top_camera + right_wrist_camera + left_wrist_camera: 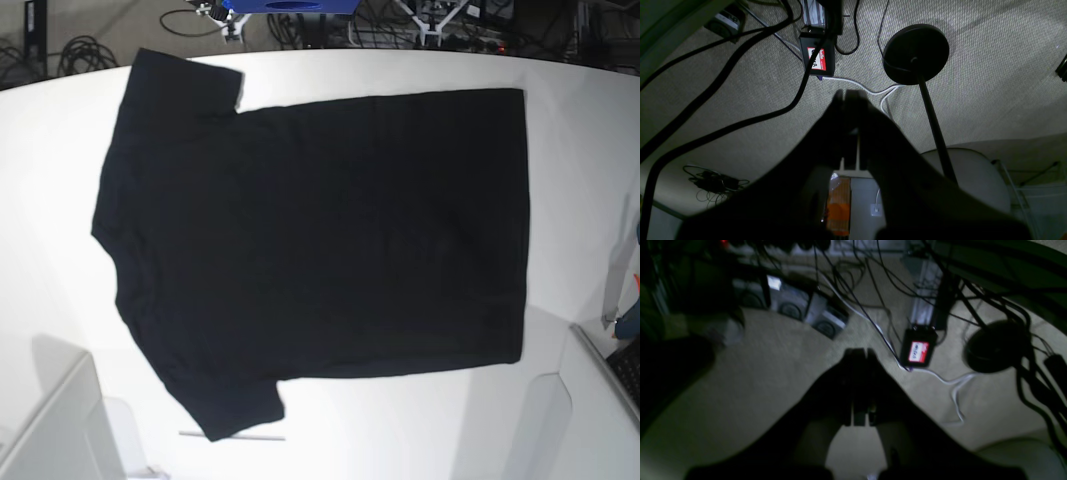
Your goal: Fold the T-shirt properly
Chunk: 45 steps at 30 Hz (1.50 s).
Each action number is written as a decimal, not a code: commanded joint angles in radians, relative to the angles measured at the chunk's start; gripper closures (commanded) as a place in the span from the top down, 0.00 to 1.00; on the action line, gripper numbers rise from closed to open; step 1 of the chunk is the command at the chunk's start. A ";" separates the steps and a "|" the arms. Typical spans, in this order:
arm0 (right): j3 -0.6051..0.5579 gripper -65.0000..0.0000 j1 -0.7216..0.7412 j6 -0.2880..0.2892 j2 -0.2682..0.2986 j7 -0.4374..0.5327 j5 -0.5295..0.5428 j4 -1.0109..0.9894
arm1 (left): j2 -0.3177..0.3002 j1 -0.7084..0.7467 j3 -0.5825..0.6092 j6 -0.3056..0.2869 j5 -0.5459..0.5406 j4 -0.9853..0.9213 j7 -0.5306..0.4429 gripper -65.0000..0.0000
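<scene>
— Two wrist views first, then the base. What does your left wrist camera show?

— My left gripper point(860, 355), a dark shape with its jaws pressed together, nothing between them. Below it is beige carpet point(773, 373), strewn with black cables, a white cable point(940, 378) and a small black box with a red-and-white label point(918, 351). The picture is dim and blurred.

— And the right wrist?

— My right gripper point(848, 96), jaws likewise clenched and grasping nothing. Under it lie the same carpet, a labelled black box point(816, 58) and a round black stand base point(915, 55) with its pole running toward the lower right.

— The base view?

— Neither gripper appears there. The T-shirt point(320, 230) lies flat and spread out on the white table point(50, 300), plain black side up, covering most of the middle. Its collar points toward the table's left edge, one sleeve near the far left corner, one near the near edge; the hem lies toward the right edge.
</scene>
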 commanded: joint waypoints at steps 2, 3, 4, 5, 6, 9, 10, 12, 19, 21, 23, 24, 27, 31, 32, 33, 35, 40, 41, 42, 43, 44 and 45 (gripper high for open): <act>-0.002 0.00 -0.005 -0.007 0.000 -0.004 0.003 0.002 | -0.002 0.025 0.001 0.002 0.001 -0.002 -0.019 0.00; -0.002 0.00 -0.005 -0.007 0.000 -0.004 0.003 0.002 | -0.004 0.025 0.001 0.002 0.001 -0.002 -0.028 0.00; -0.002 0.00 -0.005 -0.007 0.000 -0.004 0.003 0.002 | -0.004 0.025 0.001 0.002 0.002 -0.002 -0.032 0.00; -0.002 0.00 -0.005 -0.007 0.000 -0.004 0.003 0.002 | -0.005 0.025 -0.005 0.004 -0.002 -0.002 -0.035 0.00; -0.002 0.05 -0.005 -0.007 0.000 -0.004 0.003 0.002 | -0.005 0.025 -0.008 0.004 -0.005 -0.002 -0.038 0.00; -0.002 0.34 -0.006 -0.007 0.000 -0.004 0.003 0.002 | -0.005 0.025 -0.009 0.004 -0.005 -0.002 -0.037 0.00; -0.002 0.40 -0.006 -0.007 0.000 -0.004 0.003 0.002 | -0.005 0.025 0.000 0.004 -0.005 -0.002 -0.034 0.00; -0.002 0.43 -0.006 -0.007 0.000 -0.004 0.003 0.002 | -0.002 0.025 0.001 0.004 0.002 -0.002 -0.032 0.28; -0.002 0.43 -0.006 -0.007 0.000 -0.004 0.003 0.002 | -0.005 0.025 0.001 0.004 0.004 0.001 -0.040 0.30; -0.002 0.43 -0.006 -0.007 0.000 -0.003 0.003 0.002 | -0.005 0.025 0.001 0.002 0.004 0.003 -0.052 0.16; -0.002 0.43 -0.006 -0.007 0.000 -0.003 0.003 0.002 | -0.005 0.028 0.001 0.002 0.004 -0.002 -0.115 0.00; -0.002 0.43 -0.006 -0.007 0.000 -0.003 0.003 0.002 | -0.005 0.039 0.001 0.002 0.004 -0.002 -0.149 0.00; -0.002 0.43 -0.006 -0.007 0.000 -0.003 0.003 0.002 | -0.005 0.050 0.001 0.002 0.004 -0.002 -0.213 0.00; -0.002 0.42 -0.006 -0.007 0.000 -0.003 0.003 0.002 | -0.005 0.050 0.001 0.002 0.004 -0.003 -0.216 0.00; -0.002 0.42 -0.006 -0.007 0.000 -0.003 0.003 0.002 | -0.005 0.050 0.001 0.002 0.004 -0.003 -0.216 0.00; -0.002 0.42 -0.006 -0.007 0.000 -0.003 0.003 0.002 | -0.005 0.050 0.003 0.002 0.004 -0.003 -0.215 0.00; -0.002 0.38 -0.006 -0.007 0.000 -0.003 0.003 0.002 | -0.005 0.050 0.003 0.002 0.004 -0.003 -0.215 0.00; 0.006 0.00 -0.009 -0.007 0.000 -0.003 0.009 0.002 | -0.020 0.086 0.004 0.002 0.006 0.004 -0.215 0.00; 0.007 0.00 -0.014 -0.007 0.000 -0.003 0.009 0.002 | -0.027 0.094 0.004 0.002 0.006 0.004 -0.216 0.00; 0.007 0.00 -0.028 -0.007 0.000 -0.003 0.016 0.004 | -0.031 0.103 0.006 0.002 0.006 0.004 -0.220 0.00; 0.007 0.00 -0.043 -0.007 0.006 -0.003 0.035 0.028 | -0.039 0.120 0.024 0.002 0.006 0.004 -0.221 0.00; 0.007 0.00 -0.074 -0.007 0.008 -0.003 0.057 0.060 | -0.057 0.134 0.052 0.002 0.006 0.009 -0.223 0.00; 0.006 0.00 -0.111 -0.007 0.011 -0.003 0.078 0.106 | -0.074 0.151 0.092 0.002 0.004 0.027 -0.223 0.00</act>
